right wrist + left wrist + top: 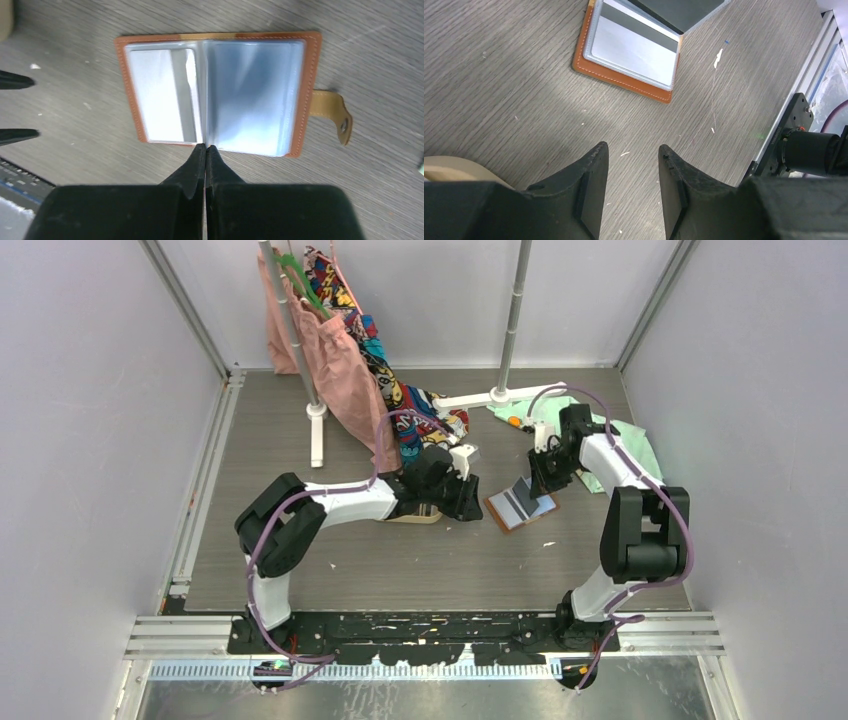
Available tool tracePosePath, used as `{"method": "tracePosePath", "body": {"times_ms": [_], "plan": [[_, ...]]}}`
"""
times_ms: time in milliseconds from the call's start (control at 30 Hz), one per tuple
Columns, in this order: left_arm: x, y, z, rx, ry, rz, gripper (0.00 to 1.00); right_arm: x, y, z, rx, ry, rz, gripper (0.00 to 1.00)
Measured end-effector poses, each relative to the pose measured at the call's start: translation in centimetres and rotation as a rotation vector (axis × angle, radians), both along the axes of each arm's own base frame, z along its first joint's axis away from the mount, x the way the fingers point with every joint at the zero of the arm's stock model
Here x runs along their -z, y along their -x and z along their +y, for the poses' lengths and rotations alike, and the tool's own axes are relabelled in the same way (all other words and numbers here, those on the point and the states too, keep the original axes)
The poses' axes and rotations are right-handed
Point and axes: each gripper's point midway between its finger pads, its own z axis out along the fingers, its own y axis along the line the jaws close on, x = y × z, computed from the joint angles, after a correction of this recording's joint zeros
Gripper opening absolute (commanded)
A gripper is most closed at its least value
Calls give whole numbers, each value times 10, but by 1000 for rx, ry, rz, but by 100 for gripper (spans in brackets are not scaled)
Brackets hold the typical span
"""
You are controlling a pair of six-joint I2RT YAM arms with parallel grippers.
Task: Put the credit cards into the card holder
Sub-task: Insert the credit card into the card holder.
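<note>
The tan-brown card holder [518,507] lies open on the table, with its clear sleeves up and its snap tab [336,114] out to the side. A white card with a grey stripe [165,102] sits in its left sleeve and also shows in the left wrist view [634,45]. My right gripper [205,146] is shut at the holder's middle fold, seemingly on the edge of a clear sleeve page that stands upright. My left gripper [631,147] is open and empty, low over bare table just left of the holder [624,80]. No loose cards are in view.
An oval tan wooden tray [415,516] lies under my left wrist, and its rim shows in the left wrist view [454,167]. A clothes rack with pink and patterned garments [345,360] stands at the back. A green cloth [630,445] lies back right. A white pole base [500,395] is behind the holder.
</note>
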Motion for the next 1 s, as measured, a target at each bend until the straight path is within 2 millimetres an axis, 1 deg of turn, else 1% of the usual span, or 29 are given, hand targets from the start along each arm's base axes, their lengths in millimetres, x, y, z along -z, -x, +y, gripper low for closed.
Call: {"method": "tracePosePath", "body": {"times_ms": [100,167,300,400,567,700,867,1000], "plan": [[1,-2,4,-3,-5,-9,43,7,0,-9,6,75,-9,1],[3,-2,7,-6,-13,-9,43,8,-2,-9,-7,113,-19,1],[9,-3,12,-17,-27,-6,43,9,-4,0,-50,153,-42,5],[12,-4,15,-25,-36,-4,43,8,-4,6,-73,153,-49,12],[14,-5,19,-34,-43,-3,43,9,-1,15,-109,132,-46,19],[9,-6,21,-40,-37,-14,43,8,2,23,-130,96,-38,20],[-4,-7,22,-47,-21,-37,43,7,7,32,-149,59,-22,21],[-8,-9,23,-48,-16,-49,43,9,10,37,-163,39,-9,31]]}}
